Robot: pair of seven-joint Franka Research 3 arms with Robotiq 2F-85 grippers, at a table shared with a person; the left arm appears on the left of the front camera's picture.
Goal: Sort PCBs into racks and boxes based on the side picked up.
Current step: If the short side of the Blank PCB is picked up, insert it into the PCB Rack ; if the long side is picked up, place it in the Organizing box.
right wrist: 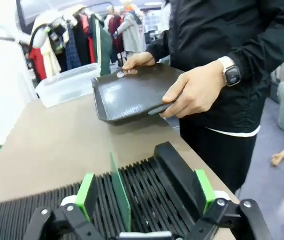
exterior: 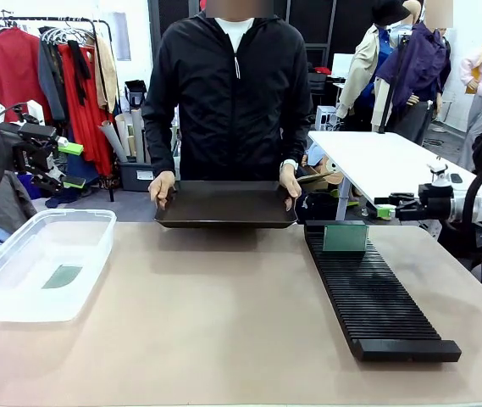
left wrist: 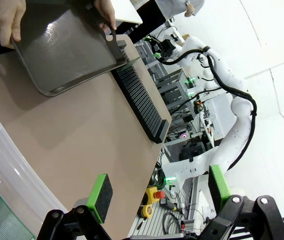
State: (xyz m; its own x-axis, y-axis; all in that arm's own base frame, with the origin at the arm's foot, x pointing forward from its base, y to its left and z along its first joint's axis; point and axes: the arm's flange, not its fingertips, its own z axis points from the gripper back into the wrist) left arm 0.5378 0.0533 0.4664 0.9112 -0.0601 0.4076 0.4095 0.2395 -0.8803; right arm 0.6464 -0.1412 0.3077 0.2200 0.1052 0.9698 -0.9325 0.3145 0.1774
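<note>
Green pads on the right gripper (right wrist: 146,192) sit closest to us, spread wide apart and holding nothing. Just past those fingers, one PCB (right wrist: 119,192) stands upright in a slot of the long black rack (exterior: 376,292), near the rack's far end. It looks thin and wobbly. If the right gripper bumps it while moving off, the board could tip over or pop out of its slot.

Over on the other side, the left gripper (left wrist: 156,192) is also spread wide and empty. It hangs up in the air, off the table. Below its fingers and a bit to one side is the clear box (exterior: 20,292), and a second PCB (exterior: 62,275) lies flat on the bottom of it.

Across the table, the person's hands (exterior: 162,186) hold a dark tray (exterior: 224,208) by both ends, lifted a little. No boards show on it. If an arm reaches out now, it could knock the tray or a hand.
</note>
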